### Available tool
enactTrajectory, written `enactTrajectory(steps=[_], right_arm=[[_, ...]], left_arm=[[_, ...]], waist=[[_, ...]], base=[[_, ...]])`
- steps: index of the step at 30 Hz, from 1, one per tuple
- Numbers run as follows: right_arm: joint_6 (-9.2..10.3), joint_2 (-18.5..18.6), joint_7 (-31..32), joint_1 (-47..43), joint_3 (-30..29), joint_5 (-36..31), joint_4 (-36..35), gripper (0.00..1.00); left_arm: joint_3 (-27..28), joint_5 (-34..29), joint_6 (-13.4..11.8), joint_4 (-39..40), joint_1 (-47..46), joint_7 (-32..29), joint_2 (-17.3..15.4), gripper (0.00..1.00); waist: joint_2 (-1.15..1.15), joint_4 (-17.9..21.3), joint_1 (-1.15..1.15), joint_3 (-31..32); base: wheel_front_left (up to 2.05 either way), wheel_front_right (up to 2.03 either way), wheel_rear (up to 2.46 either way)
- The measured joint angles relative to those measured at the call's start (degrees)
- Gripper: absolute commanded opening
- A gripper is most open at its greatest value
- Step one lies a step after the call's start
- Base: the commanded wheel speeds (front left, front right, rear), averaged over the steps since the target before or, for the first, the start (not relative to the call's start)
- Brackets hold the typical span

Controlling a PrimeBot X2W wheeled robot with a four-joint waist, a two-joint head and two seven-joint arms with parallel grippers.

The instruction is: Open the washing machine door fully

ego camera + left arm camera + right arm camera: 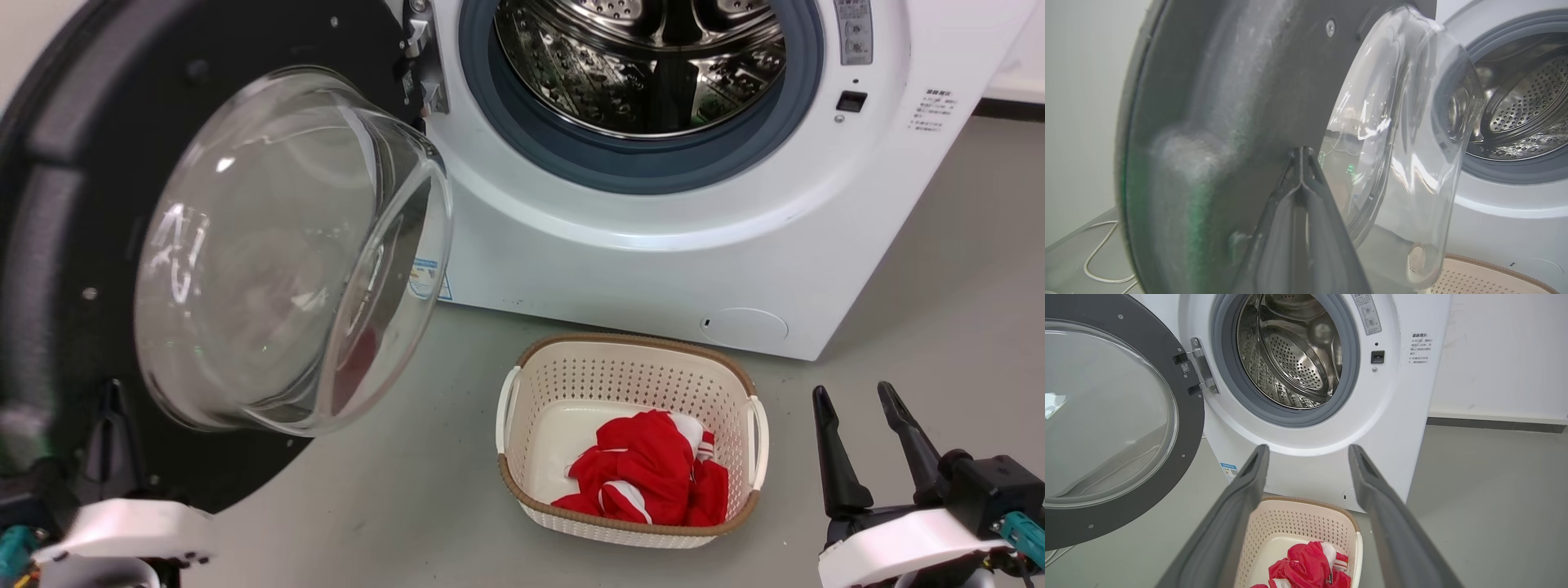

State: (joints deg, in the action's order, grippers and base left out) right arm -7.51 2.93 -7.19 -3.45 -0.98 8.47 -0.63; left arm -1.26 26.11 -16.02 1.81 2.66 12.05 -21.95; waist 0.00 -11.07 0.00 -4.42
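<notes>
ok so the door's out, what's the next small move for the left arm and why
Probably a short push further outward with the left gripper: its fingers are shut together, tips seemingly against the dark inner face of the washing machine door, which stands well off the machine but may have some swing left.

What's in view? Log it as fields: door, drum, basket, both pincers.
door: swung open leftward, inner side showing
drum: bare steel, no laundry seen
basket: on floor before machine, holds red-and-white cloth
left pincer: shut, tips at door's black inner face
right pincer: open, holding nothing, right of basket
</notes>
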Motion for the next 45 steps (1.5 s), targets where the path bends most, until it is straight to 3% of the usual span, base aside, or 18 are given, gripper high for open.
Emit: enactTrajectory(steps=[12, 18, 24, 32, 34, 35, 36, 37, 45], right_arm=[[0.0, 0.0, 0.1, 1.3, -0.1, -0.5, -0.3, 1.0], [0.0, 0.0, -0.1, 1.7, 0.0, -0.5, 0.3, 1.0], [0.0, 0.0, -0.4, 1.5, -0.1, -0.3, 0.8, 1.0], [0.0, 0.0, -1.1, 1.2, 0.1, 0.1, 1.5, 1.0], [0.0, 0.0, -1.1, 1.1, 0.2, 0.1, 1.5, 1.0], [0.0, 0.0, -1.3, 1.1, 0.2, 0.1, 1.5, 1.0], [0.0, 0.0, -1.3, 1.1, 0.2, 0.1, 1.5, 1.0], [0.01, 0.0, -1.4, 1.1, 0.1, 0.0, 1.5, 1.0], [0.0, 0.0, -1.0, 0.8, -0.5, -1.4, 0.5, 1.0]], left_arm=[[6.0, 2.4, 4.0, -14.8, -9.3, 2.5, -4.1, 0.0], [7.5, 2.1, 5.2, -18.4, -11.3, 2.8, -4.2, 0.0], [9.3, -0.2, 5.0, -13.9, -7.9, 3.0, 0.0, 0.0], [8.5, -4.3, 6.0, -5.6, 0.6, 3.0, 7.9, 0.0], [7.6, -5.0, 6.5, -4.1, 2.2, 3.0, 9.9, 0.43], [7.1, -5.4, 6.5, -3.8, 3.0, 3.0, 10.7, 0.7], [6.7, -5.8, 6.9, -3.3, 3.6, 3.0, 11.5, 0.7], [6.1, -6.2, 7.3, -2.8, 4.0, 3.0, 12.2, 1.0], [0.9, -11.7, 10.5, 0.8, 3.6, 3.0, 15.9, 1.0]], waist=[[0.0, 1.4, 0.0, -2.2], [0.0, 1.7, 0.0, -2.0], [0.0, 2.0, 0.0, -0.9], [0.0, 2.3, 0.0, 0.9], [0.0, 2.5, 0.0, 1.4], [0.0, 2.7, 0.0, 1.5], [0.0, 2.8, 0.0, 1.7], [0.0, 3.0, 0.0, 1.9], [0.0, 4.8, 0.0, 3.4]], base=[[0.0, 0.0, 0.0], [0.0, 0.0, 0.0], [0.0, 0.0, 0.0], [0.0, 0.0, 0.0], [0.0, 0.0, 0.0], [0.0, 0.0, 0.0], [0.0, 0.0, 0.0], [0.0, 0.0, 0.0], [0.0, 0.0, 0.0]])
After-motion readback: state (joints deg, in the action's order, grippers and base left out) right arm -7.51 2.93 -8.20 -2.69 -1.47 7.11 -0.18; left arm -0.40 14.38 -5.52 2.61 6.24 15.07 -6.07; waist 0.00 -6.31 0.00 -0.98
